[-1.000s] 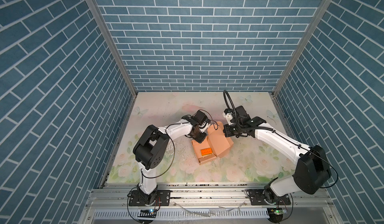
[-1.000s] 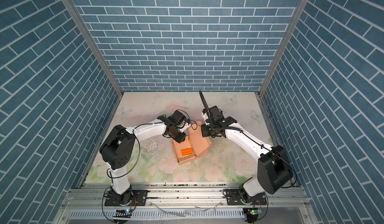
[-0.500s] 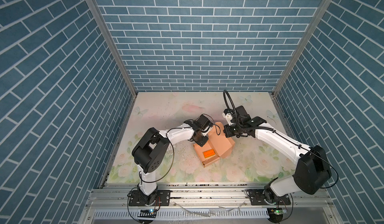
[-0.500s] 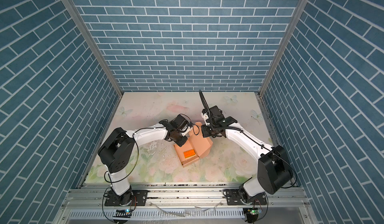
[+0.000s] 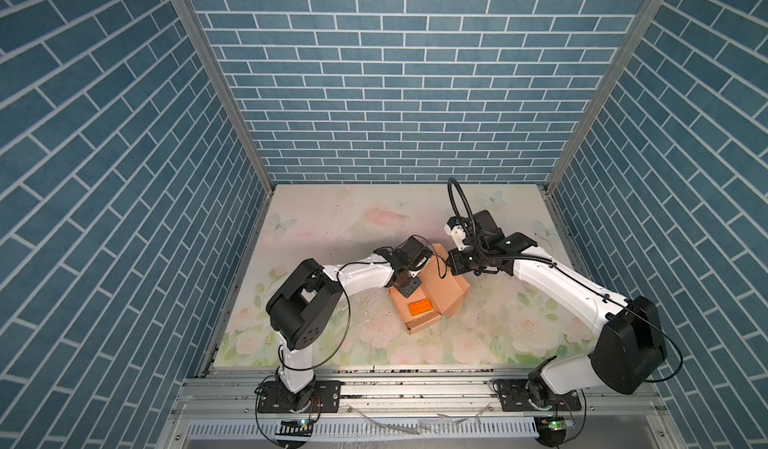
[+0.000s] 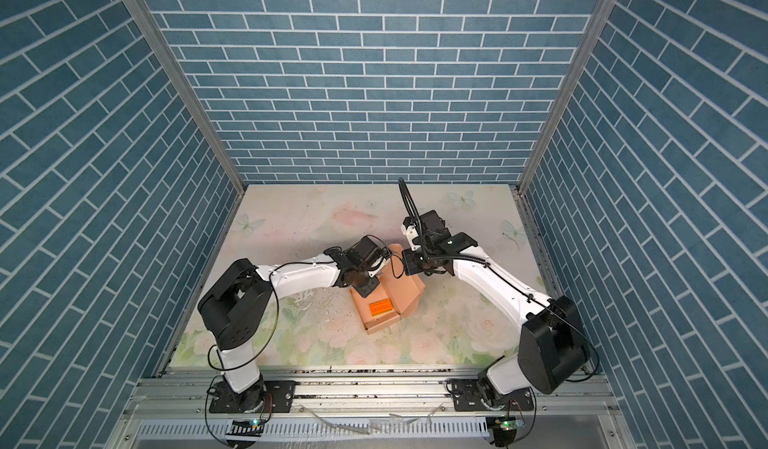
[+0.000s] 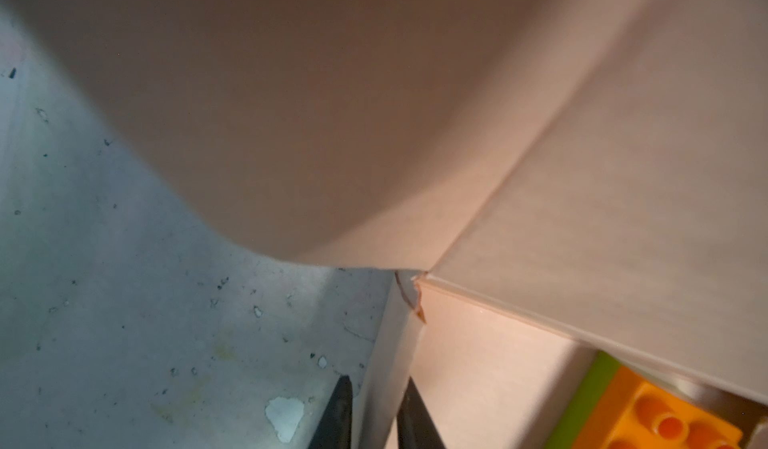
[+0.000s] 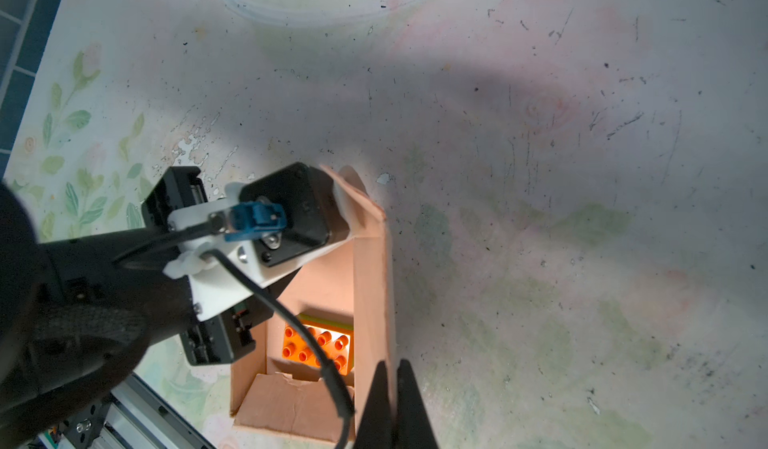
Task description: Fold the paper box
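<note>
Table: pale floral print with roses and butterflies, surface scuffed, scratched and speckled with dark marks in both wrist views.

Lying directly on it was the paper box. Its far end sat under the left gripper and the right gripper, and the rest ran from them toward the arm bases.

White peeled patch in the print showed just beside the left gripper, outside the box wall. More white flecks were scattered near that gripper, on the side away from the right gripper.
</note>
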You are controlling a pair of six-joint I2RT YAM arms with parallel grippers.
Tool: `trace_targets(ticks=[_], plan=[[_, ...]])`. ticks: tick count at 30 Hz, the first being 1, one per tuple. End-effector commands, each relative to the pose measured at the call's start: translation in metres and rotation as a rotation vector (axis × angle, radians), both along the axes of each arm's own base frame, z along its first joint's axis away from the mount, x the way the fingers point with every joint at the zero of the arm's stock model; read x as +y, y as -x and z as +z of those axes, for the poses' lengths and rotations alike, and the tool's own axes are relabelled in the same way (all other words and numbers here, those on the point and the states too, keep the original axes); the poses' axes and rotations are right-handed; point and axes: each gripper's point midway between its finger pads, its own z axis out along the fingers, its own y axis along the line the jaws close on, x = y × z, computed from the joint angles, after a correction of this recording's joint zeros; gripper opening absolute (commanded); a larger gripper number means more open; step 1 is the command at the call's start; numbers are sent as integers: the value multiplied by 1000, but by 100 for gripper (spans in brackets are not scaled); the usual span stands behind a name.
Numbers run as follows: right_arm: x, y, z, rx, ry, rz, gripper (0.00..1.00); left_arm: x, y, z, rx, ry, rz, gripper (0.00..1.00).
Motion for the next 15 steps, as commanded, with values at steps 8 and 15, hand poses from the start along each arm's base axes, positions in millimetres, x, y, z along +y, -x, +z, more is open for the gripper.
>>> trace_targets(ticks=[8,15], plan=[[4,-4,25,-60,-42,20,0,-11,3,-13,13,-6,-40,26],[3,-2,24,-57,-40,20,0,-13,-1,-16,6,-13,-35,18]])
